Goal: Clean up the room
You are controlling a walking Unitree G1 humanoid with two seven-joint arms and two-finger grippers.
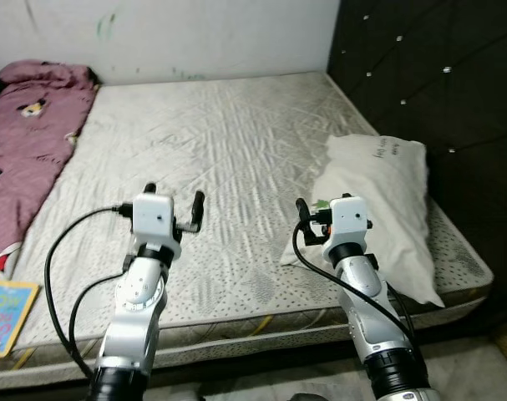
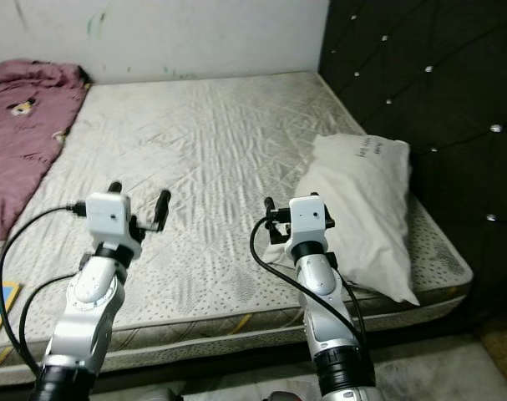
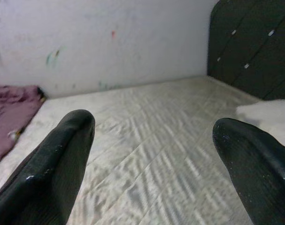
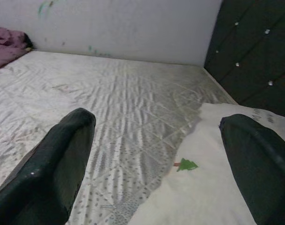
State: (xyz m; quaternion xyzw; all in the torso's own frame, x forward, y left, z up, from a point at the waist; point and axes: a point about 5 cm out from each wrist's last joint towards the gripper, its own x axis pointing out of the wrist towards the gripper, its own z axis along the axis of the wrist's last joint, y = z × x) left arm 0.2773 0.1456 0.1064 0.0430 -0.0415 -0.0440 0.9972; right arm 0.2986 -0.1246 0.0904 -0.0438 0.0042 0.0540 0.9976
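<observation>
**Two grippers open above the bed's near edge**

Both grippers have their fingers spread wide with nothing between them. The left gripper (image 1: 174, 203) is raised over the near part of the mattress (image 1: 228, 150), its fingers (image 3: 53, 164) pointing toward the far wall (image 1: 195, 33). The right gripper (image 1: 313, 215) is raised just beside the near corner of the pillow (image 1: 387, 200), one finger (image 4: 259, 164) over the pillow's edge and the other over bare mattress.

The white pillow lies along the mattress's right side, next to the dark tufted headboard (image 1: 437, 75). It bears a small green tree mark (image 4: 187, 165) near the corner and dark writing at its far end. A maroon blanket (image 1: 23, 142) with small cartoon prints lies crumpled along the left side of the mattress, reaching the wall. A colourful book (image 1: 4, 316) lies at the near left corner.
</observation>
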